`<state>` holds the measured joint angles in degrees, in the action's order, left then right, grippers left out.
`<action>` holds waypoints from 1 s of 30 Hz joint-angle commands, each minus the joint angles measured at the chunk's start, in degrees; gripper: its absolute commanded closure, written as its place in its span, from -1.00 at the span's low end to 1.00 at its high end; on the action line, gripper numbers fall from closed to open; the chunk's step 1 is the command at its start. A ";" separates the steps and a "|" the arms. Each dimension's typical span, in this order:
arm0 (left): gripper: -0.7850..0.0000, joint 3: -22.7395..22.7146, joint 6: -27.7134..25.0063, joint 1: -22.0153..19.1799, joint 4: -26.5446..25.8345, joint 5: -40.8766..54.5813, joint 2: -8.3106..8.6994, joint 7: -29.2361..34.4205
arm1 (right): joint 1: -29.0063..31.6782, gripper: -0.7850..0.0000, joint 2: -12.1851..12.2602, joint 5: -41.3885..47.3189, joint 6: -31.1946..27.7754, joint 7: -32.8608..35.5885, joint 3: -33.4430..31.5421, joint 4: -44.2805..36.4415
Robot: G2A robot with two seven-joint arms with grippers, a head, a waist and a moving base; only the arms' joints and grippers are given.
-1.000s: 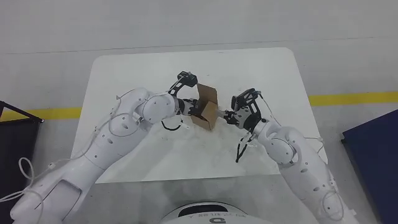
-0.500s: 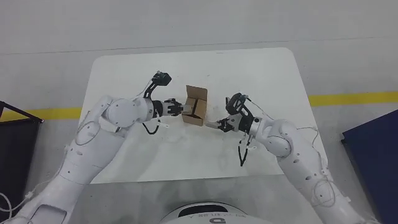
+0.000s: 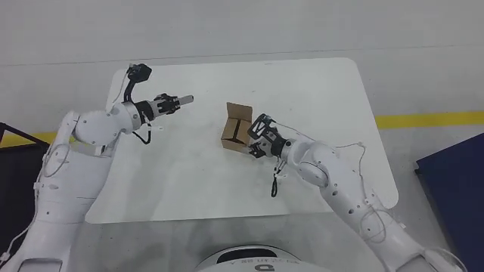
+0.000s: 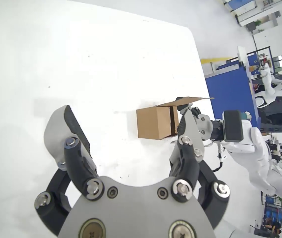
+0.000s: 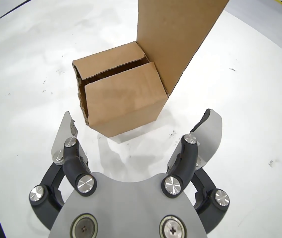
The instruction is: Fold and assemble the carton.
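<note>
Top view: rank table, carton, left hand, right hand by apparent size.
1. table, by far the largest
2. carton, left hand and right hand: too alike to rank against each other.

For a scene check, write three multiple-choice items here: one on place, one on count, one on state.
1. The small brown cardboard carton stands: A near the middle of the white table; B at its corner; C on the floor.
2. Carton flaps standing up unfolded: A none; B one; C three.
3. The right gripper has its fingers: A shut on a flap; B open, empty; C gripping a cable.
A: well in from the table's edges. B: one tall flap rises. B: fingers spread, holding nothing.
</note>
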<state>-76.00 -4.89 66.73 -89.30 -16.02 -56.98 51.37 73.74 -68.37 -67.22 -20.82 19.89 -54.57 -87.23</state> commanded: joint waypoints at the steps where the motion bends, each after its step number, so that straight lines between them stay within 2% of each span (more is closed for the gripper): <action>1: -1.00 4.38 -1.33 -4.05 3.29 -1.22 -0.75 0.25 | -0.24 -0.95 -0.19 -0.33 1.01 0.00 0.45 0.31; 7: -1.00 16.67 -4.24 -13.77 11.86 -1.26 -3.97 -0.34 | 0.66 -0.88 -0.15 -1.05 1.20 -0.56 0.33 -0.19; 10: -1.00 22.68 -7.41 -17.64 17.07 0.64 -6.03 0.12 | 1.31 -0.84 -0.02 -0.90 0.34 -0.67 0.05 -0.70; 15: -1.00 27.69 -10.90 -21.44 23.22 3.52 -8.53 -1.51 | 2.22 -0.80 0.19 -1.07 0.72 -0.86 -0.89 -1.39; 20: -1.00 29.14 -16.28 -21.74 24.39 1.25 -8.81 -0.23 | 3.04 -0.80 0.53 -0.93 0.71 -1.01 -2.56 -1.58; 30: -1.00 27.66 -21.31 -18.46 21.21 -4.63 -7.21 1.79 | 4.27 -0.90 1.17 -0.48 0.76 -0.43 -5.81 -2.49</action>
<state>-48.21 -25.81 47.67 -67.45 -20.31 -64.37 52.83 77.89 -67.24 -67.80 -20.43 19.17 -60.07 -89.74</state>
